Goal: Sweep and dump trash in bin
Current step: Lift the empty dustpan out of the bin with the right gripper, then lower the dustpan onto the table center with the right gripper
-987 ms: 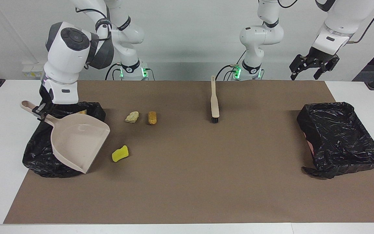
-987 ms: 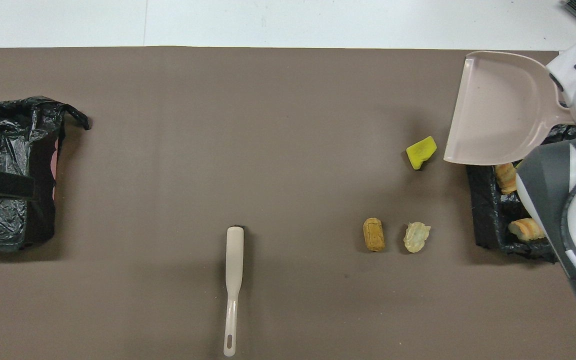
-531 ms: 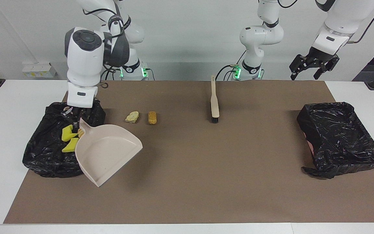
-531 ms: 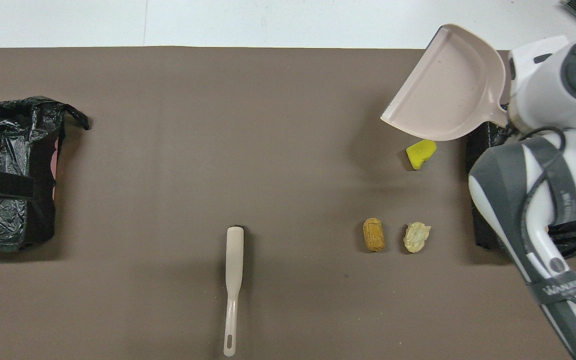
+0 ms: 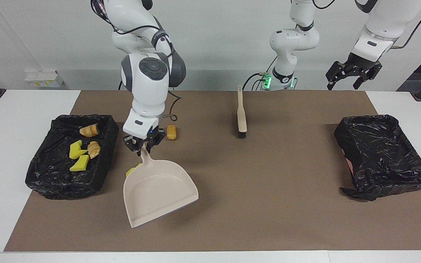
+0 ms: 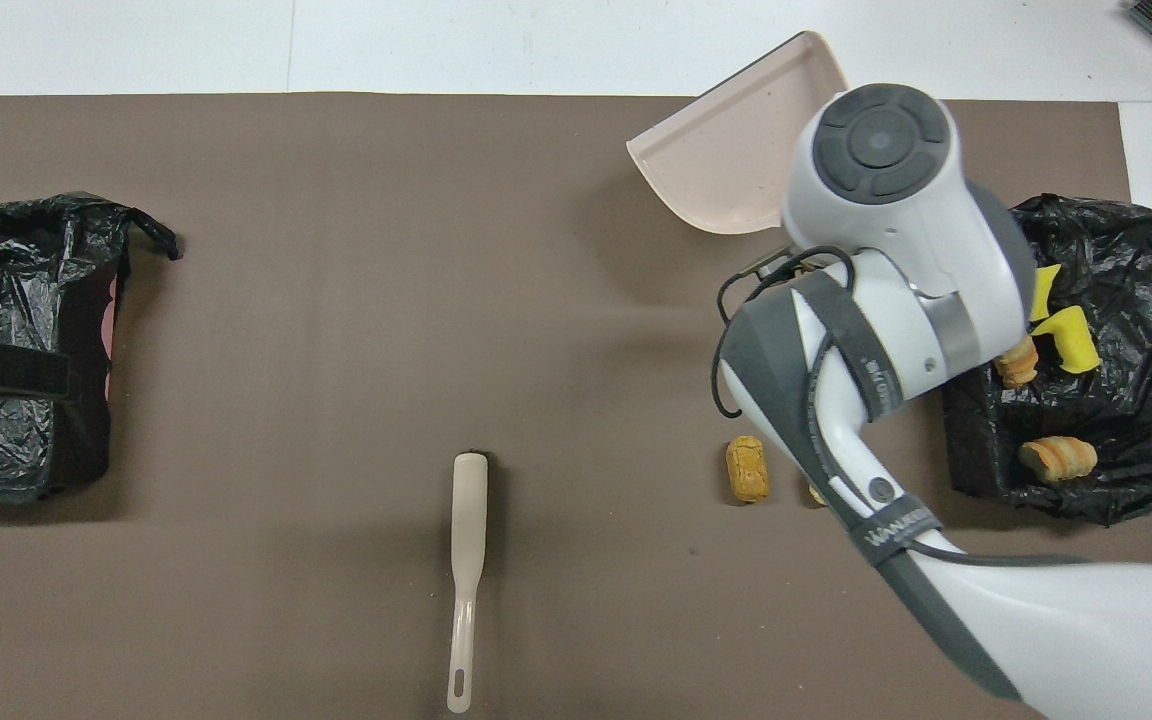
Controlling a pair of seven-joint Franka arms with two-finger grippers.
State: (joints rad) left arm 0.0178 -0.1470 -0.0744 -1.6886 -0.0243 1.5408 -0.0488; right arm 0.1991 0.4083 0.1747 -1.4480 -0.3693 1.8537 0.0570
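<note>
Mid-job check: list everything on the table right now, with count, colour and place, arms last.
scraps in bin: four, two yellow, two golden-brown; in the black-lined bin at the right arm's end.
scraps on mat: a golden-brown piece, a yellow chunk partly hidden by the dustpan, and a pale lump mostly hidden by the right arm.
dustpan: one, beige; held by its handle, over the mat beside that bin.
brush: one, beige handle, black bristles; on the mat, mid-table, near the robots.
second bin: one, black-lined; at the left arm's end, nothing visible inside.
mat: one, brown.
right gripper: shut on the dustpan handle.
left gripper: open; waiting near its base.
</note>
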